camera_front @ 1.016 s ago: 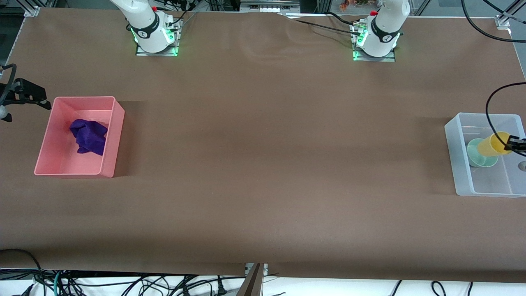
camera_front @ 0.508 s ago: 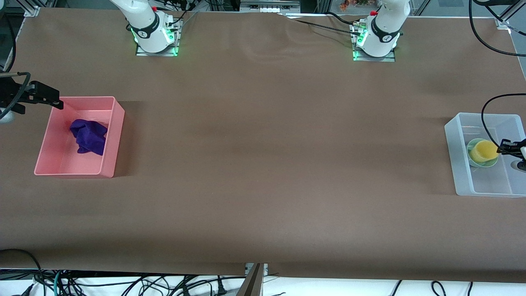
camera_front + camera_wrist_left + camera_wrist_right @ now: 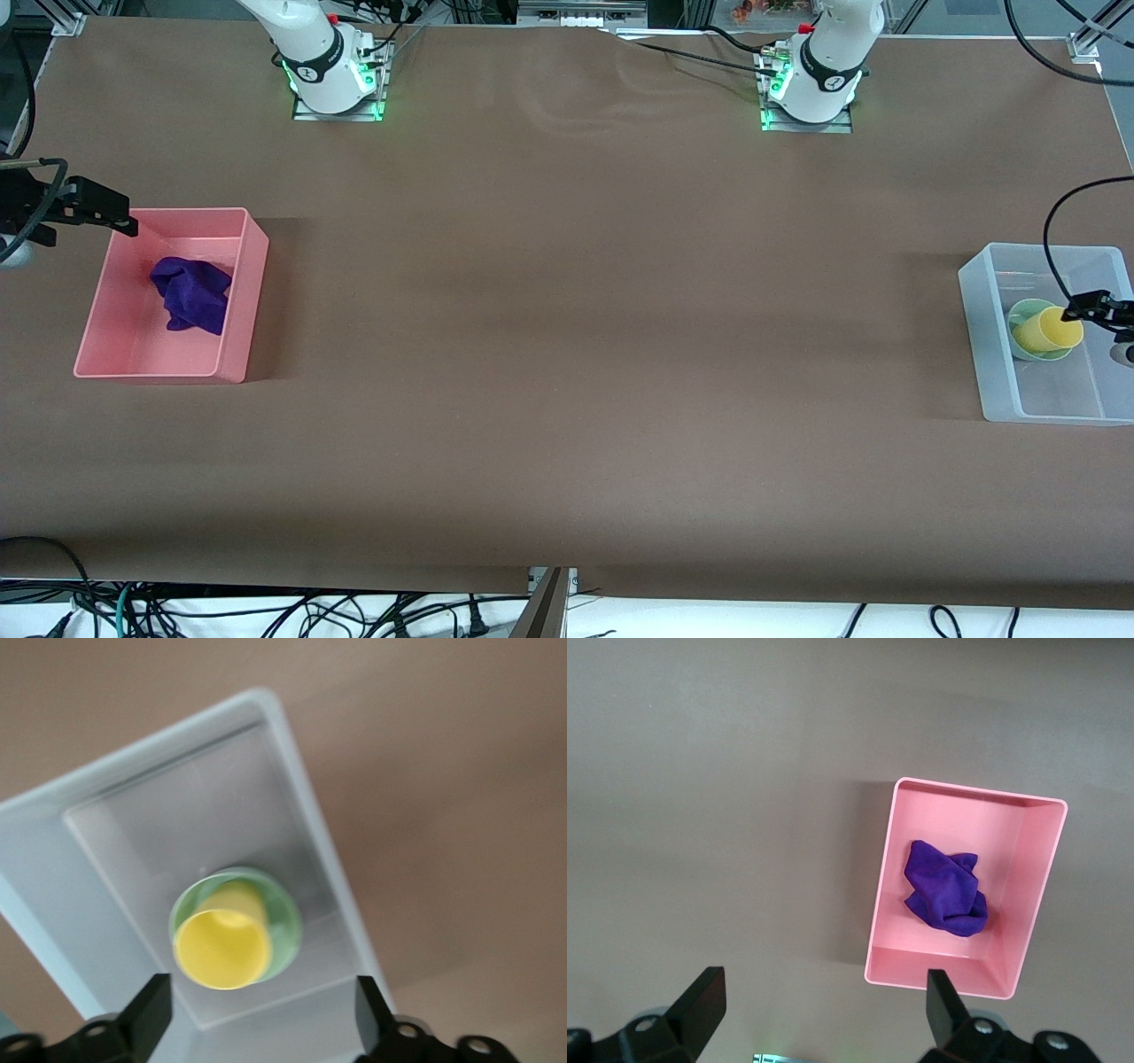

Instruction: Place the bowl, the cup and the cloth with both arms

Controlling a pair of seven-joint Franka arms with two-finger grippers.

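The yellow cup [image 3: 1049, 331] stands tilted inside the mint-green bowl [image 3: 1026, 312], which sits in the clear plastic bin [image 3: 985, 306] at the left arm's end of the table. They also show in the left wrist view: cup [image 3: 222, 947], bowl [image 3: 285, 923]. My left gripper [image 3: 1091, 307] is open and empty, up over the bin beside the cup. The purple cloth [image 3: 191, 293] lies crumpled in the pink bin [image 3: 246, 292] at the right arm's end; the right wrist view shows the cloth [image 3: 946, 889] too. My right gripper [image 3: 104, 209] is open and empty above that bin's corner.
The clear bin [image 3: 106, 806] and the pink bin [image 3: 1041, 859] stand at the two ends of the brown table. The arms' bases [image 3: 335, 81] stand along the table's edge farthest from the front camera. Cables hang off the nearest edge.
The left gripper let go of the cup, which dropped into the bowl and now leans there; the gripper is at about the same height as before. The right gripper moved toward the pink bin's corner, then held still.
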